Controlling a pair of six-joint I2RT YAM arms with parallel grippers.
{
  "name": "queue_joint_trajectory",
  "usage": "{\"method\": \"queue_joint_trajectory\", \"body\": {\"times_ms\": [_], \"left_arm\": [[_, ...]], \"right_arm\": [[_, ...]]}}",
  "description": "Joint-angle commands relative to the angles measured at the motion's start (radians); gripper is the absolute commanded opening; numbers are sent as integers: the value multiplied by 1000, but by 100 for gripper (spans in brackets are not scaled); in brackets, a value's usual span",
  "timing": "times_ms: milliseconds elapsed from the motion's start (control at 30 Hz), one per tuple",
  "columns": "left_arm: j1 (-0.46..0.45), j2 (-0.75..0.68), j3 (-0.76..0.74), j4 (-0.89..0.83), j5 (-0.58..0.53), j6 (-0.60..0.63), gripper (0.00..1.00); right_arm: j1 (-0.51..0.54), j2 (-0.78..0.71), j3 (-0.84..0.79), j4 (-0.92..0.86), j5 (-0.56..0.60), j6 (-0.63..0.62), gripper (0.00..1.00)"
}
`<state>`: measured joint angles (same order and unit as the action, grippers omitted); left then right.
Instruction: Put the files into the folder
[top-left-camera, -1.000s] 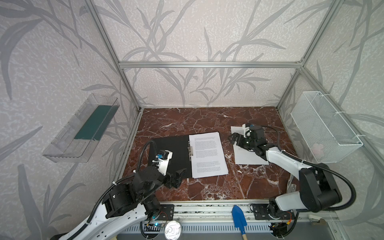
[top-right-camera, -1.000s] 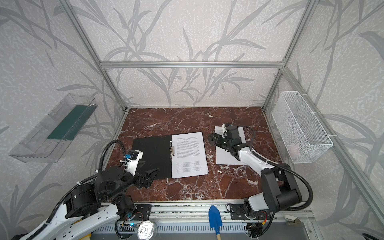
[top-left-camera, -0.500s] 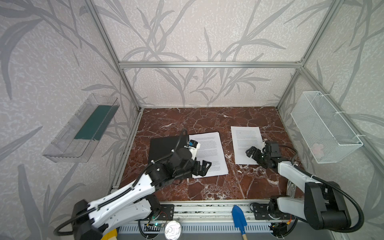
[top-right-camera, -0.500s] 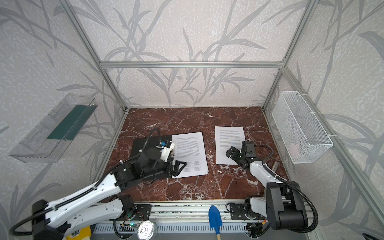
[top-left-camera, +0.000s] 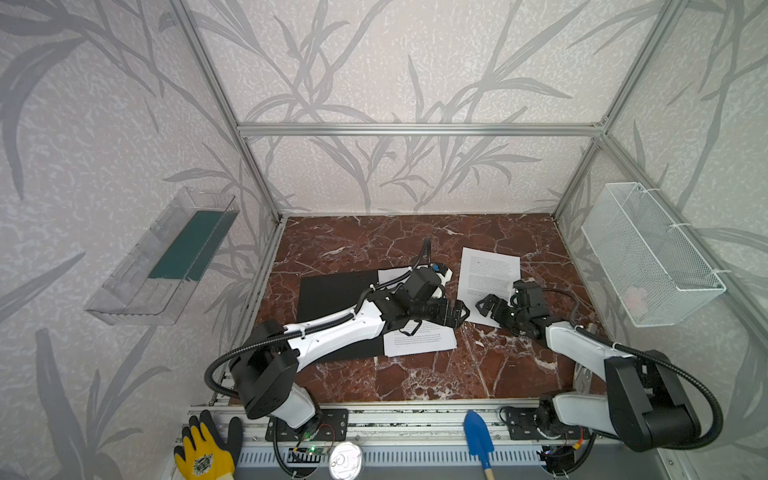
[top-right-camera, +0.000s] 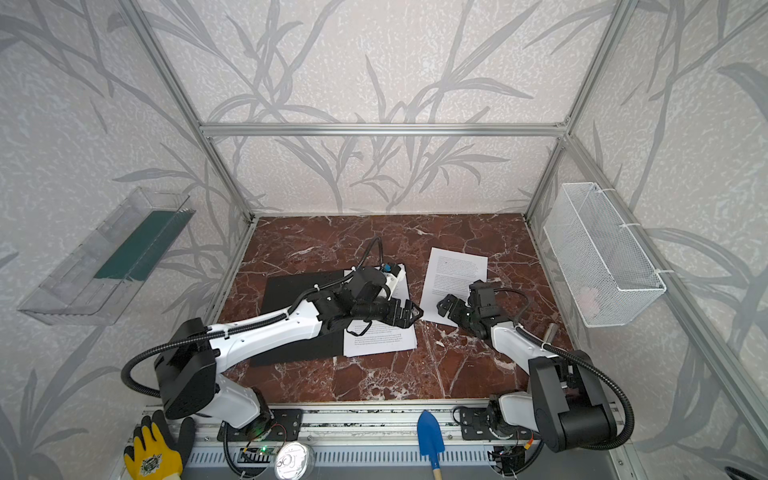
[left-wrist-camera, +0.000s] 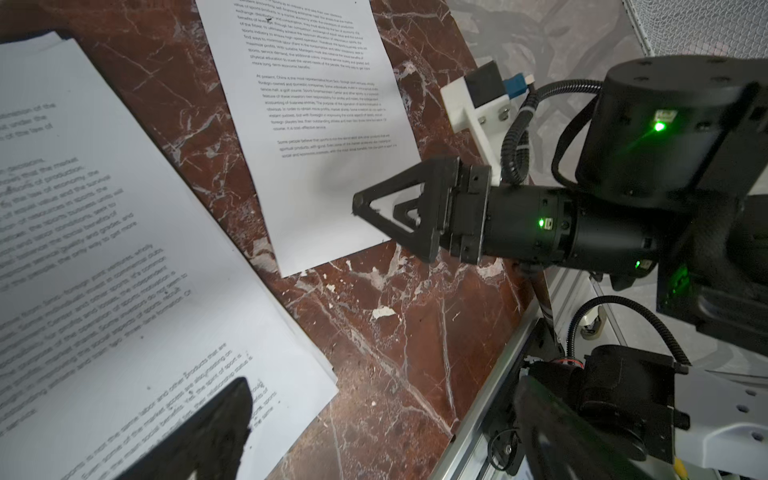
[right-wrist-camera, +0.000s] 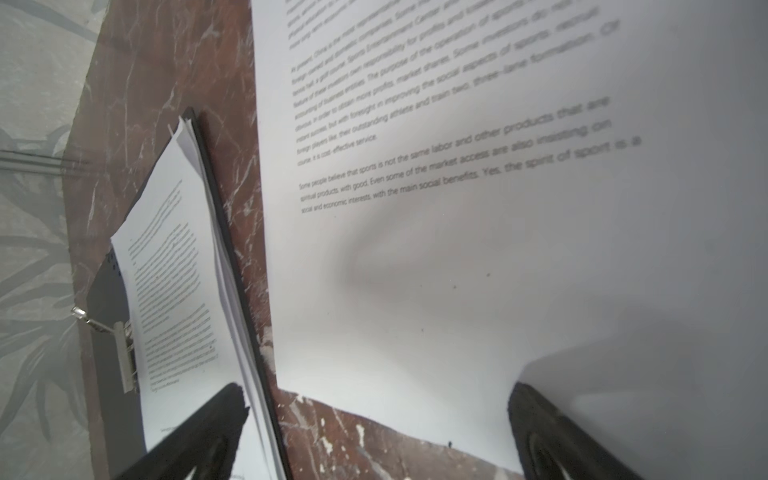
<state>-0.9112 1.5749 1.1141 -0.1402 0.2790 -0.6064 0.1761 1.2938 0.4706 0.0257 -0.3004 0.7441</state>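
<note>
The left end effector (top-left-camera: 458, 312) has swung to the folder's (top-left-camera: 328, 291) right edge. It and the right end effector (top-left-camera: 493, 311) gape wide, empty.

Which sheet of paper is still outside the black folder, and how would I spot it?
Look at the red-brown marble table, on the side nearest the white wire basket. A single printed sheet lies there on bare stone. Unlike the stack to its left, it has no black folder beneath it.
</note>
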Motion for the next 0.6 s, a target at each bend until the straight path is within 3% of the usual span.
{"method": "queue_joint_trajectory", "body": {"times_ms": [0,133,267,367,500,567], "left_arm": [[-5,51,59,19,21,-12,99],[-4,142,149,-12,73,-20,99],[-5,267,251,-52,112,-29,99],[-6,364,337,-70,171,-26,99],[-6,467,441,-126,178,23,99],[-6,508,484,-151,184,61,99]], "right_arm": [[-7,-71,55,-75,-28,-32,99],[-92,-125,112,-161,266,-185,99],[-317,28,123,45,-21,-139,99],[-361,148,206,68,-65,-135,99],[-371,287,265,188,-46,-126,99],[-380,358,310,237,-91,-124,99]]}}
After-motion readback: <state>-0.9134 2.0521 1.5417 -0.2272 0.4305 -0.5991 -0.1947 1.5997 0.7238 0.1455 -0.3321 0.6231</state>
